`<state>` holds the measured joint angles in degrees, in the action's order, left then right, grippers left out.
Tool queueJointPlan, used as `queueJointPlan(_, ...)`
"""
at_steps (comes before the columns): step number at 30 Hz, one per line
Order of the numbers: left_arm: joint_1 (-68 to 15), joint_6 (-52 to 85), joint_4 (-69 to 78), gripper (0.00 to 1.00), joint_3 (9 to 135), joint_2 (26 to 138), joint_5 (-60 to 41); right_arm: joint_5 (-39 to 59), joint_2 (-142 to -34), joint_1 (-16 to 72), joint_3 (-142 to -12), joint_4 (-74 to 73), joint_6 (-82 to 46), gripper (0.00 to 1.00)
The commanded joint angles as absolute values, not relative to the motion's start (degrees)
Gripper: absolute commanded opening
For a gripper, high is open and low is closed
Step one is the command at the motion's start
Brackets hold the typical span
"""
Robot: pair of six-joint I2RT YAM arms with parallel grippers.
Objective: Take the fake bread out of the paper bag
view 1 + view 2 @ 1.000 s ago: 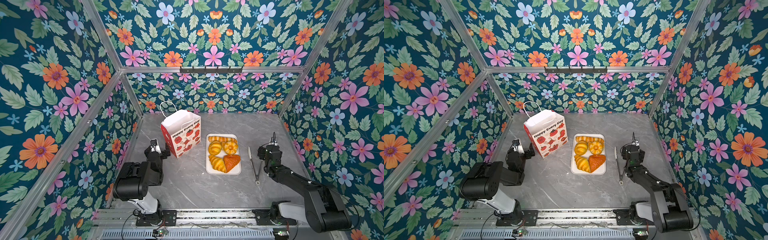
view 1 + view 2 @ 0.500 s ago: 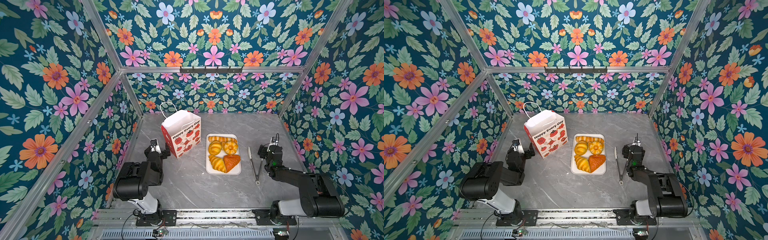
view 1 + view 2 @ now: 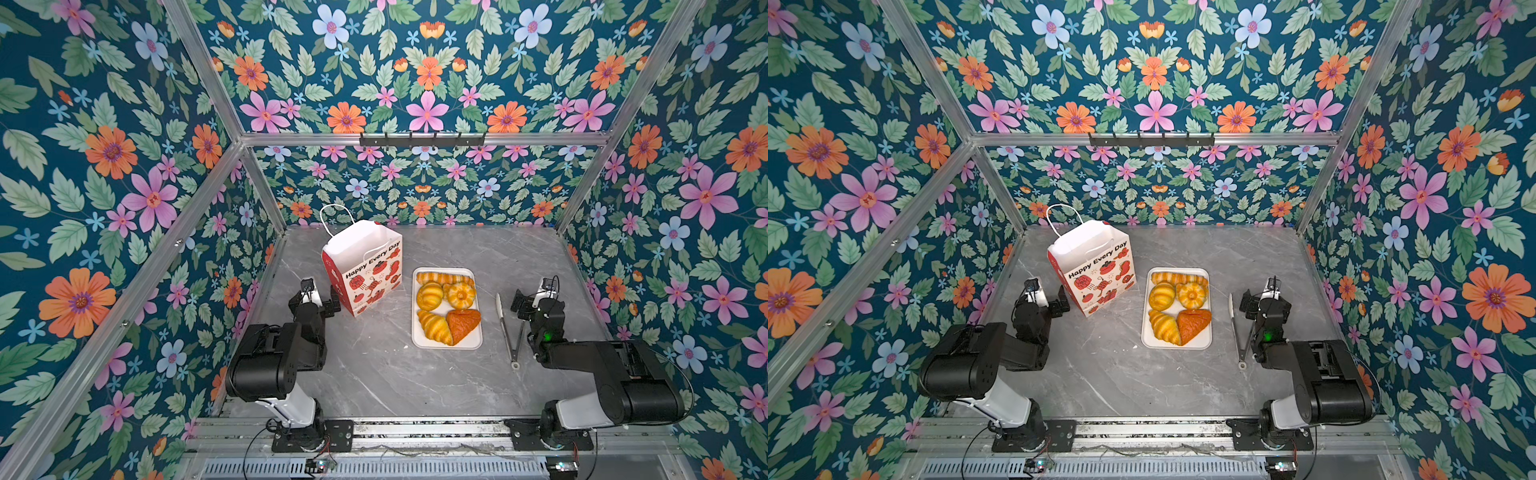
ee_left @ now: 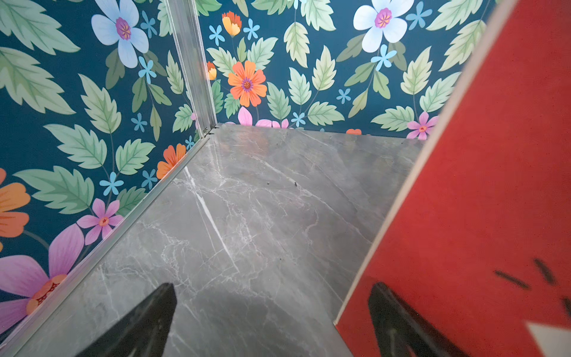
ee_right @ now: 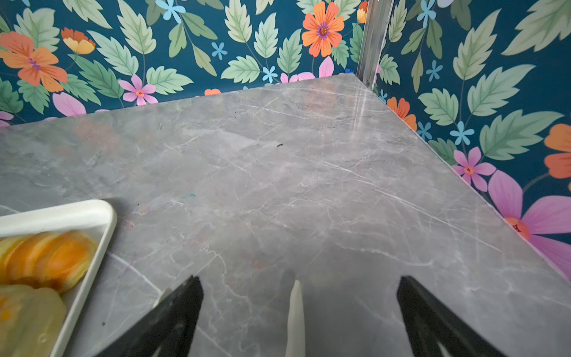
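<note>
The white paper bag with red prints stands upright at the back left of the table. The fake bread, several glossy golden pieces, lies on a white tray right of the bag. My left gripper is open and low beside the bag's red side, one finger in front of it, gripping nothing. My right gripper is open over the table right of the tray. A white tong tip lies loose between its fingers.
Metal tongs lie on the grey marble table between the tray and the right arm. The tray corner with a striped loaf shows in the right wrist view. Floral walls enclose the table on three sides.
The right arm has folded back toward its base and its jaws have spread wider. The left arm, the bag, the tray and the tongs have not moved.
</note>
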<state>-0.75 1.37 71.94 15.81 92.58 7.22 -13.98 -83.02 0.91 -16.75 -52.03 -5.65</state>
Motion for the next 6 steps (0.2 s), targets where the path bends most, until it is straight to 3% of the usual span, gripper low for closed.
queueJointPlan(1,-1.01,0.62,71.95,1.0,16.35,92.68,7.88,-14.23,-82.7,0.88,-16.99,-52.76,-5.35,0.99)
queueJointPlan(6,-1.12,0.54,72.68,1.0,15.91,92.56,8.0,-14.25,-82.66,0.92,-16.93,-52.84,-5.25,0.99)
